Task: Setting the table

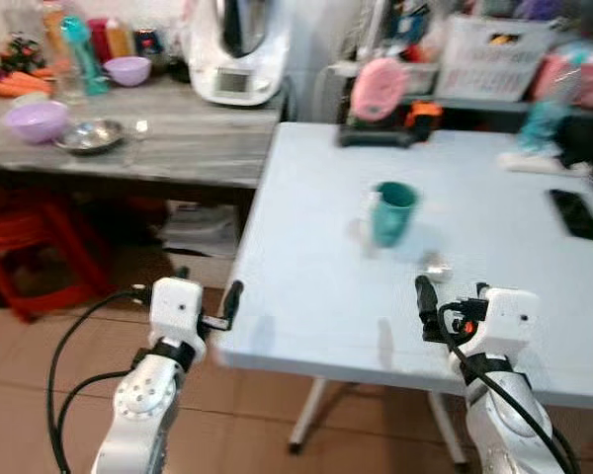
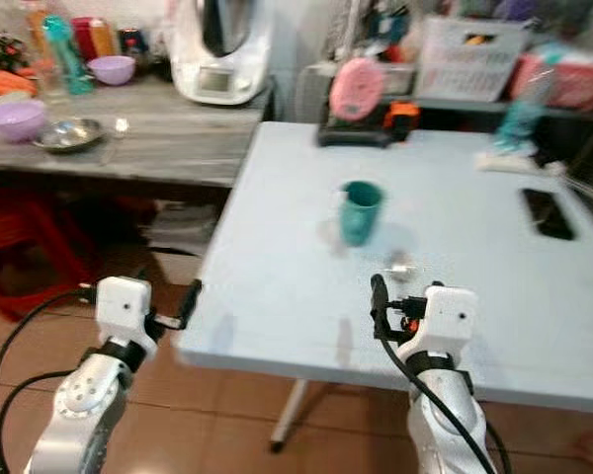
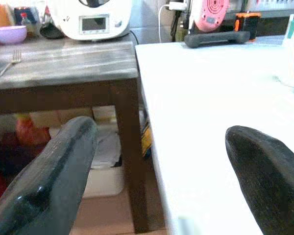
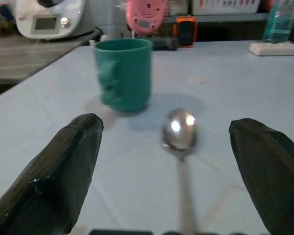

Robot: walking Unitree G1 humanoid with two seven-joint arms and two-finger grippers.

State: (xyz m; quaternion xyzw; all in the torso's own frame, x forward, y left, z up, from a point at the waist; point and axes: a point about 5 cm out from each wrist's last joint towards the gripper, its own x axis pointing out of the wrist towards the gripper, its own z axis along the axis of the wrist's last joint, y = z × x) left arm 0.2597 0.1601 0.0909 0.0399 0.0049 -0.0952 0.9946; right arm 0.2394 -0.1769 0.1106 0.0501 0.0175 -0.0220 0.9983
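A pale blue table (image 1: 306, 296) takes up most of the scene, with a grey wooden counter (image 1: 178, 138) butting against its far-left corner. On the counter stand a white kitchen machine (image 1: 239, 49), 2 purple bowls (image 1: 37, 120), a steel dish (image 1: 89, 135), and a fork (image 3: 9, 62) lies on the wood. A red stool (image 1: 30, 252) sits below the counter. At the far edge of the table rests a pink round appliance on a black base (image 1: 381, 94), and a black phone (image 1: 576, 214) lies toward the table's right side.

A teal mug (image 1: 390, 212) stands upright near the middle of the table. Just in front of it, apart from it, a metal spoon (image 4: 180, 134) lies flat with its bowl pointing toward the mug and its handle running back toward the right gripper (image 4: 166, 171). That gripper hovers low over the table with its 2 fingers (image 4: 63, 171) spread wide on either side of the spoon, grasping nothing. The left gripper (image 3: 161, 181) is at the table's near-left corner, its fingers parted and empty, 1 finger off the table's edge and the other over its top.
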